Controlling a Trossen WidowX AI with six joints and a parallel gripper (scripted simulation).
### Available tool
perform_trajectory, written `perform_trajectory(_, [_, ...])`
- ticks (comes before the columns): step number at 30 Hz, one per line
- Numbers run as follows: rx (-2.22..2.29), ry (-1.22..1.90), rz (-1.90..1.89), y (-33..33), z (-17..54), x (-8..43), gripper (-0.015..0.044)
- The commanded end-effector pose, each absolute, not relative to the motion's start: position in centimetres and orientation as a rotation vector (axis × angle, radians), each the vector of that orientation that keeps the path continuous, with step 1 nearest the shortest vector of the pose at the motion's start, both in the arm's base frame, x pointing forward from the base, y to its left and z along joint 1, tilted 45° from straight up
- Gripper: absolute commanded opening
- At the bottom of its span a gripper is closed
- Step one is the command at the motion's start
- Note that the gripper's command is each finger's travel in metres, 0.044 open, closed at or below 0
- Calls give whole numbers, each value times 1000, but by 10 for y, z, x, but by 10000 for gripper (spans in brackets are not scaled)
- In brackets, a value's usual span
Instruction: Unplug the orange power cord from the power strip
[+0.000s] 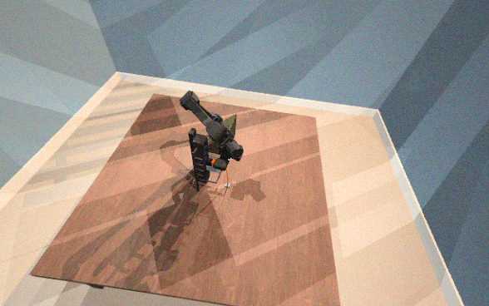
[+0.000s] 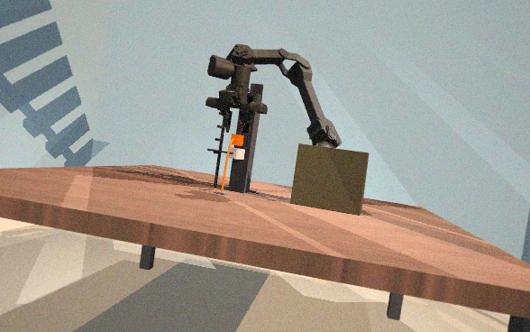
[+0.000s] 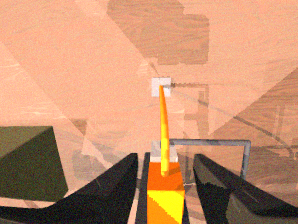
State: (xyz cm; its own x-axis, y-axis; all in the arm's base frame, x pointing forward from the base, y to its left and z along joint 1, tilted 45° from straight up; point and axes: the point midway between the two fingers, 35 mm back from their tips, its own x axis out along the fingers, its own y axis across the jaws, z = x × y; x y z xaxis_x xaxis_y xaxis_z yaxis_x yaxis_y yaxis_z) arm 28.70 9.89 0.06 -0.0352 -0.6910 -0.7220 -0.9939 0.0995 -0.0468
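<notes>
The dark power strip (image 1: 200, 151) (image 2: 252, 153) stands upright on the table. The orange plug (image 1: 213, 162) (image 2: 237, 140) (image 3: 165, 200) sits against its face. The orange cord (image 1: 228, 176) (image 2: 226, 167) (image 3: 163, 120) runs from the plug down to a small pale plate (image 3: 155, 88) on the table. My gripper (image 2: 236, 126) (image 3: 165, 160) points down close above the plug, its fingers partly open. In the wrist view the plug lies between the two fingers, with a gap on each side. In the top view the arm hides much of the fingers.
A white plug (image 2: 237, 154) sits just below the orange one. A thin dark post (image 2: 218, 162) with short side bars stands beside the strip. A grey bent bar (image 3: 215, 143) reaches out beside the white plug. The arm's olive box (image 2: 329, 178) (image 3: 30, 162) stands near the strip.
</notes>
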Motion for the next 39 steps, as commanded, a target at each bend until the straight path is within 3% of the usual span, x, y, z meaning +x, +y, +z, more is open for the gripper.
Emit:
perform_trajectory(1, [-1658, 1794, 655, 93, 5, 287, 160])
perform_trajectory(34, [-1659, 1795, 653, 64, 16, 284, 160])
perform_trajectory(39, [-1652, 1795, 654, 66, 17, 284, 48])
